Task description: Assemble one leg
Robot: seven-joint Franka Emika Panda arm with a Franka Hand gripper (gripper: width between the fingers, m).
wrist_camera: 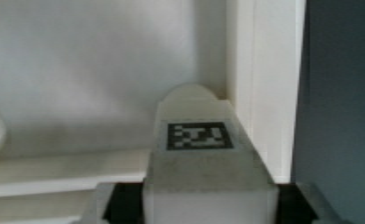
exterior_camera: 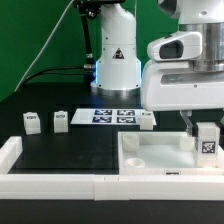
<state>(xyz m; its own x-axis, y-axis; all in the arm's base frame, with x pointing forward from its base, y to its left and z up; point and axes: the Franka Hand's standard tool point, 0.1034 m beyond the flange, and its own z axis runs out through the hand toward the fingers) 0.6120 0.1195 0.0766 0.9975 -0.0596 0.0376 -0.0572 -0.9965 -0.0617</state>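
Jaws clamp one leg (exterior_camera: pixel 207 140) over the white tray (exterior_camera: pixel 150 155); three more legs (exterior_camera: pixel 32 122) dot the black desk (exterior_camera: pixel 70 150).

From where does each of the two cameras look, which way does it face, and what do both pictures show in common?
Exterior view: sits off the arm, low at the table's edge, facing across the black table toward the robot's white base; the gripper hangs over the large white square tray-like piece.
Wrist view: sits on the wrist, looking along the gripper at that tray's wall; dark finger parts show.
Shared: the small white tagged block, the leg, in the gripper.
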